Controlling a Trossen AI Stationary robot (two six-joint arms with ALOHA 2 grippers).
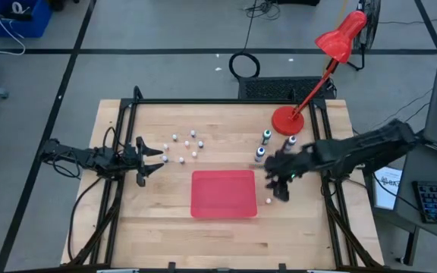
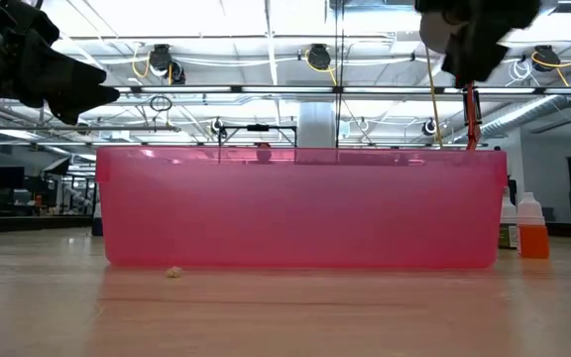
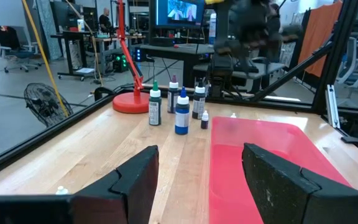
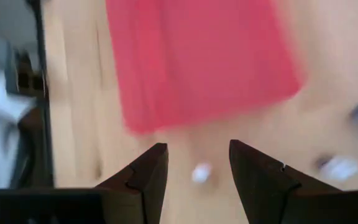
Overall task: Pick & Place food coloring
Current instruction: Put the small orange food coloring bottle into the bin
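Observation:
Several tiny white food coloring bottles [image 1: 189, 144] stand scattered on the table left of centre. Four larger dark ones with green, blue, purple and black tops [image 1: 263, 145] stand near the lamp base, and the left wrist view shows them too [image 3: 181, 111]. One tiny white bottle [image 1: 268, 201] lies by the red tray's right edge. My right gripper [image 1: 281, 189] hovers open above it, fingers pointing down, and the bottle [image 4: 201, 172] shows blurred below the gap [image 4: 194, 149]. My left gripper [image 1: 158, 158] waits open at the table's left [image 3: 201, 152].
A flat red tray [image 1: 224, 193] sits at the table's centre, near side; it fills the low view [image 2: 300, 208]. A red desk lamp [image 1: 288, 120] stands at the far right. An orange bottle [image 2: 531, 230] shows right of the tray. A crumb [image 2: 173, 271] lies before it.

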